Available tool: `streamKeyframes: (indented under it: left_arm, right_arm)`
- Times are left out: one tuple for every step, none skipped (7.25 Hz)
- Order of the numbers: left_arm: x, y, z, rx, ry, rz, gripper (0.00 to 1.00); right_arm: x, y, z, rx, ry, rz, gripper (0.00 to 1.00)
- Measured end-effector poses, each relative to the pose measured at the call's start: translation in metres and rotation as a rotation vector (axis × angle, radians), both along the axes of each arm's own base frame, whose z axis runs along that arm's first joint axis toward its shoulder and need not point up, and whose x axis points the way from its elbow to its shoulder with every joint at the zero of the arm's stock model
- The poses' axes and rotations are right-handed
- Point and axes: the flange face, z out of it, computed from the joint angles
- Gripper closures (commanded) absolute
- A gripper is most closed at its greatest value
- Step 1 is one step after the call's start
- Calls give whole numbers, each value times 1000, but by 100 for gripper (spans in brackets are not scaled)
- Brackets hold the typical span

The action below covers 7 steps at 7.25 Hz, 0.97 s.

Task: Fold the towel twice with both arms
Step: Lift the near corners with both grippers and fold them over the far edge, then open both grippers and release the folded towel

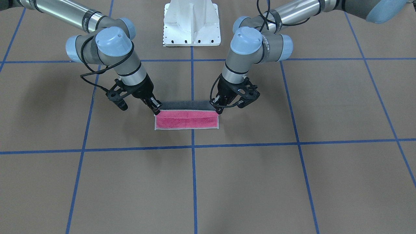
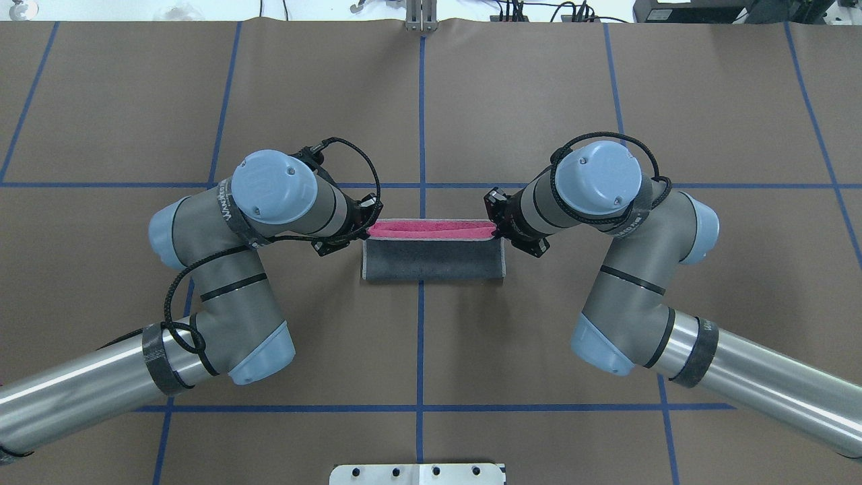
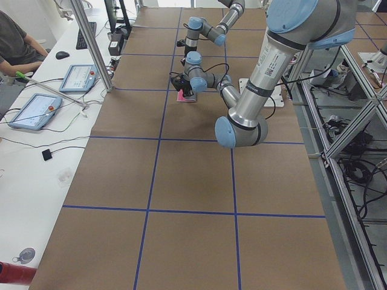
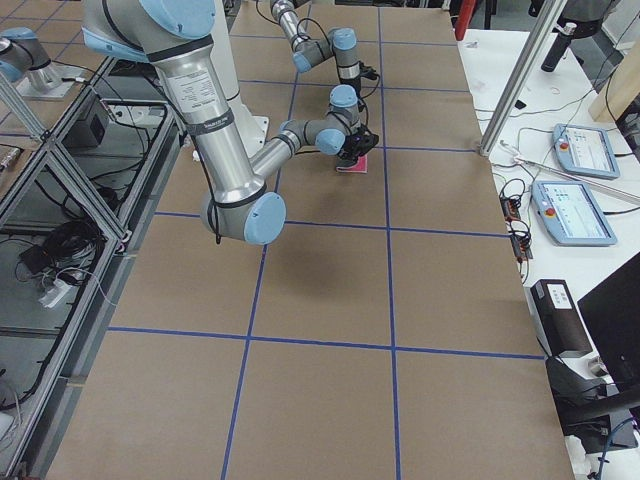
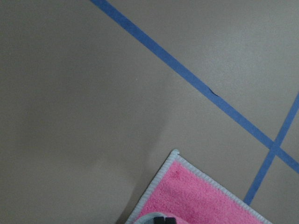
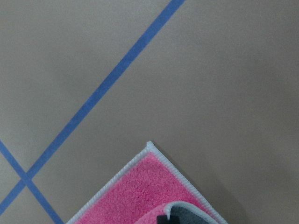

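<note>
The towel (image 1: 187, 119) lies stretched between the left gripper (image 1: 217, 110) and the right gripper (image 1: 157, 109) — the 2 each pinch one lifted corner.

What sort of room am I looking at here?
Most likely a robotics research lab. A left arm and right arm handle a towel on a table marked with a blue tape grid; control tablets lie on a side desk near a seated person.

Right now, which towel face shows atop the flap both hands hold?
The grey face of the towel, stretched between left hand and right hand; the pink face shows only below it.
</note>
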Motion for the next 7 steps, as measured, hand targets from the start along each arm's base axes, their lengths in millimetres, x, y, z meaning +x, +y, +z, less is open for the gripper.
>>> streamKeyframes:
  left_arm:
    - [-1,-4,0,-1,-2,-5,100]
    - [0,-7,0,-2,-4,-8,100]
    - [3,-11,-2,-3,-7,-10,100]
    - [6,-13,-2,-4,-9,-10,100]
    - [9,-15,-1,-5,-10,-11,100]
    - [10,-17,2,-5,-11,-11,100]
    - [11,-18,3,-6,-12,-12,100]
  right_arm:
    - [0,-3,3,-1,5,3,100]
    - [0,-5,4,0,9,3,100]
    - [0,-5,5,1,11,2,100]
    - [0,-6,4,3,10,1,100]
    - [-1,-7,2,4,8,2,100]
    - [-5,-11,-2,5,5,4,100]
    - [-7,-15,-5,4,6,7,83]
